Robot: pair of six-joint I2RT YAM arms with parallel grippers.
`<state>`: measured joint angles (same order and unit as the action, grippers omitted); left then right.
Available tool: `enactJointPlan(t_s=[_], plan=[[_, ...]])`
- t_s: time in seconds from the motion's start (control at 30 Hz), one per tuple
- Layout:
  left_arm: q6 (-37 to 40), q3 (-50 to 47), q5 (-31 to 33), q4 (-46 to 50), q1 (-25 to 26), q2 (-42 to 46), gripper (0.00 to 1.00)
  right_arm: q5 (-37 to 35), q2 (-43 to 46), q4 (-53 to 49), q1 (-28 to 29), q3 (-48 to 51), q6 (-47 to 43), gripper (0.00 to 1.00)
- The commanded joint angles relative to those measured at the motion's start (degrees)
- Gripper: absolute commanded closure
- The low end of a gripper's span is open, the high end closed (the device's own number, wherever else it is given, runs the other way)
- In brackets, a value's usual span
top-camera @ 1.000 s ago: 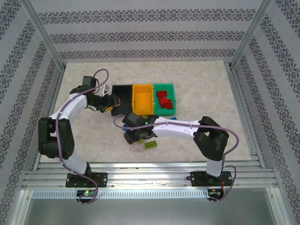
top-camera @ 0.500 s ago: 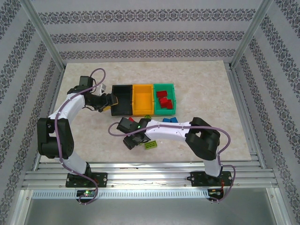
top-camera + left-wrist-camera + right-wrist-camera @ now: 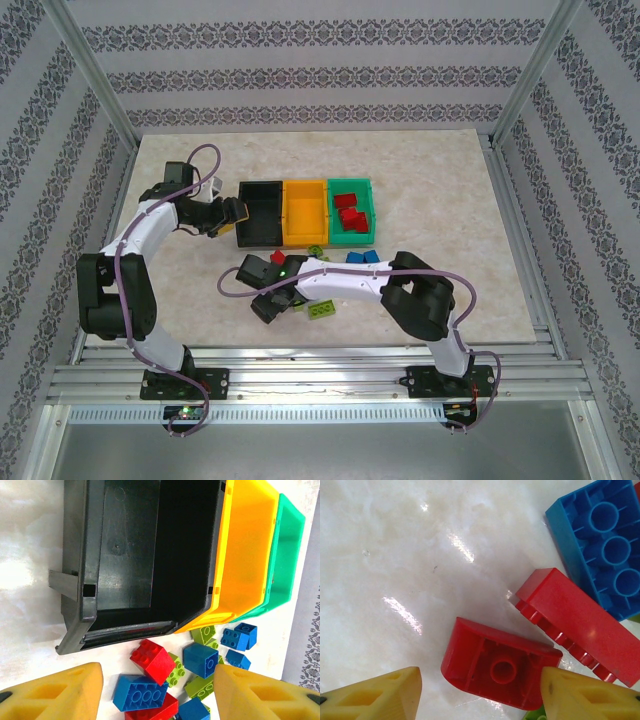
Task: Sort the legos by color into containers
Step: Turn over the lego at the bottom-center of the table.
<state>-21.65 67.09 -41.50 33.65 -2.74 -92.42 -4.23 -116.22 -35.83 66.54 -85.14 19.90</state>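
The black bin point(image 3: 260, 212), orange-yellow bin point(image 3: 305, 210) and green bin point(image 3: 368, 222) stand in a row; red legos point(image 3: 348, 212) lie in the green one. My left gripper point(image 3: 236, 212) hovers open at the black bin's left end. In the left wrist view there is a loose pile: a red brick point(image 3: 152, 660), a blue brick point(image 3: 140, 692), lime green ones point(image 3: 175, 670). My right gripper point(image 3: 480, 695) is open, straddling an upside-down red brick point(image 3: 500, 660) on the table, with a gap at the left finger point(image 3: 375, 695).
A long red brick point(image 3: 580, 625) and an upturned blue brick point(image 3: 605, 540) lie just beyond the right gripper. A lime green brick point(image 3: 320, 310) sits by the right wrist, and blue bricks point(image 3: 360, 257) lie below the green bin. The black bin point(image 3: 125, 550) looks empty inside.
My right gripper has swung left and nearer across the table, off the pile's edge. The left gripper has drawn back slightly left from the black bin.
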Motion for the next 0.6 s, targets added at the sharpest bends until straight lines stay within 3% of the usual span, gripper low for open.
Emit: enactJointPlan(t_s=[0.0,0.33,0.57], plan=[[-0.51,-0.72,-1.04,-1.57,-0.88,1.96,0.4,-0.99,-1.25,-2.21,0.7,-1.25,-0.25,0.34],[0.62,-0.35,-1.24,-1.44,-1.05,1.94,0.4,-5.87,-3.58,-5.74,0.79,-2.95,2.42,0.31],[1.1,-0.2,-1.28,-0.98,-1.04,1.98,0.4,-2.47,-7.01,-5.61,0.86,-6.03,3.11,0.3]])
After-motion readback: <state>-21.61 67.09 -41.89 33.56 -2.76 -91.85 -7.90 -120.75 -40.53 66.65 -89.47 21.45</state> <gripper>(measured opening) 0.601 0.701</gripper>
